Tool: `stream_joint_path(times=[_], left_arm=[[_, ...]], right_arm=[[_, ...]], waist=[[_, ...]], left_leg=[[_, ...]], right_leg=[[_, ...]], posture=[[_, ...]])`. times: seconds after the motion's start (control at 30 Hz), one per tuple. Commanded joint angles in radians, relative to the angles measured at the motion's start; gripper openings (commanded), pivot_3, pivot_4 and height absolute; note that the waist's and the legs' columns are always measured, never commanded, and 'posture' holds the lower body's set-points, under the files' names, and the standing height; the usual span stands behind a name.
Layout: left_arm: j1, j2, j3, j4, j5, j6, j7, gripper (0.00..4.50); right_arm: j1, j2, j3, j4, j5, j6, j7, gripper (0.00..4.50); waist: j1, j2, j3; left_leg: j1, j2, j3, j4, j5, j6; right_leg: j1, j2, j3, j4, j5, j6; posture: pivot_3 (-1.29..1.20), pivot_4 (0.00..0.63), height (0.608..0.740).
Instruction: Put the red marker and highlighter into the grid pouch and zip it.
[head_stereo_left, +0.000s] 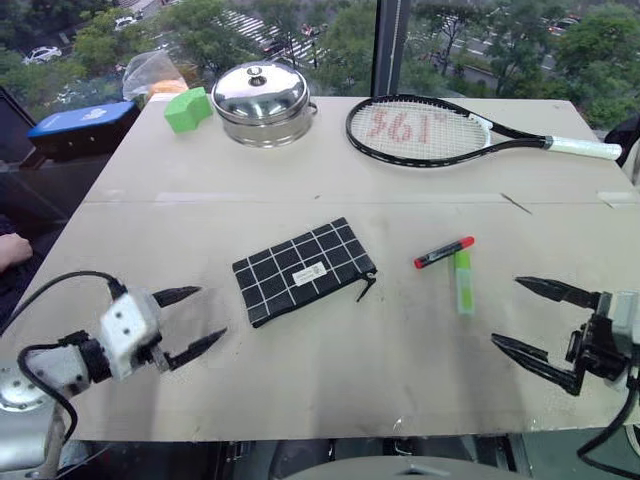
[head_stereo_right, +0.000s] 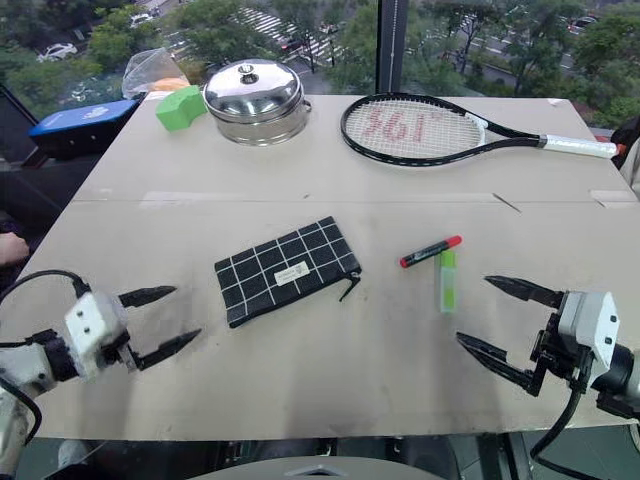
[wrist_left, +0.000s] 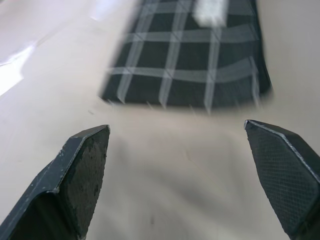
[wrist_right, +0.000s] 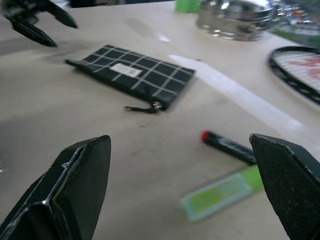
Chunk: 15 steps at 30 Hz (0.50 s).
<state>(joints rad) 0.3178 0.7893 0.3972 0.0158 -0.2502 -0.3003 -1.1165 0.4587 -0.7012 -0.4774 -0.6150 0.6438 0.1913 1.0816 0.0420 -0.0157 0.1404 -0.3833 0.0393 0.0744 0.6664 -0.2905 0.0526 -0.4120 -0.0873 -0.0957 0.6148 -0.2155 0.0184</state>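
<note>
Nearest, the left gripper (head_stereo_left: 193, 322) and right gripper (head_stereo_left: 530, 318) hover over the beige worktop (head_stereo_left: 330, 370), jaws spread wide and empty. Between them lies the flat black grid pouch (head_stereo_left: 304, 270) with white lines. To its right, the black red-capped marker (head_stereo_left: 444, 252) touches the light-green translucent highlighter (head_stereo_left: 464, 281).

Table (head_stereo_left: 420, 350); pouch (head_stereo_left: 303, 269), marker (head_stereo_left: 444, 252), highlighter (head_stereo_left: 464, 281)

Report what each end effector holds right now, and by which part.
Nothing is held. The left end effector and right end effector both stand open above the table; the grid pouch, red marker and highlighter lie untouched.
</note>
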Motion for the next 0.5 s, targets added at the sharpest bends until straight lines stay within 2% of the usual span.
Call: stream_joint_path(times=[0.03,0.1,0.23,0.37,0.5], left_arm=[[-0.015,-0.016,-0.04,0.054,0.093,-0.23,0.036,4.39],[-0.04,-0.048,-0.084,0.061,0.173,-0.299,0.101,4.39],[-0.082,-0.087,-0.149,0.058,0.264,-0.332,0.199,4.39],[-0.151,-0.116,-0.221,0.063,0.366,-0.276,0.301,4.39],[-0.228,-0.118,-0.277,0.099,0.456,-0.239,0.383,4.39]], right_arm=[[0.015,-0.004,-0.01,-0.044,0.008,-0.007,-0.009,4.5],[0.015,-0.006,0.0,-0.079,0.011,0.013,-0.039,4.5],[0.003,-0.011,0.013,-0.123,0.017,0.046,-0.088,4.5],[-0.012,-0.018,0.016,-0.137,0.022,0.069,-0.116,4.5],[-0.023,-0.023,0.014,-0.142,0.029,0.082,-0.128,4.5]], waist=[[0.0,0.0,0.0],[0.0,-0.002,-0.001],[0.001,0.002,-0.005],[0.006,0.011,-0.01],[0.012,0.011,-0.01]], left_leg=[[0.0,0.0,0.0,0.0,0.0,0.0],[0.0,0.0,0.0,0.0,0.0,0.001],[0.0,-0.001,0.0,0.002,-0.001,0.001],[0.0,-0.001,0.0,0.002,0.0,0.001],[0.002,-0.001,0.0,0.002,0.0,0.002]], right_leg=[[0.0,0.0,0.0,0.0,0.0,0.0],[0.0,-0.001,0.0,0.0,0.0,0.0],[0.001,-0.002,0.001,-0.001,-0.001,0.003],[0.002,-0.002,0.0,0.0,0.0,0.001],[0.002,-0.001,-0.001,0.003,-0.002,0.004]], posture=[[0.0,0.15,0.74],[0.0,0.15,0.74],[0.0,0.15,0.74],[0.0,0.15,0.74],[0.0,0.15,0.74]])
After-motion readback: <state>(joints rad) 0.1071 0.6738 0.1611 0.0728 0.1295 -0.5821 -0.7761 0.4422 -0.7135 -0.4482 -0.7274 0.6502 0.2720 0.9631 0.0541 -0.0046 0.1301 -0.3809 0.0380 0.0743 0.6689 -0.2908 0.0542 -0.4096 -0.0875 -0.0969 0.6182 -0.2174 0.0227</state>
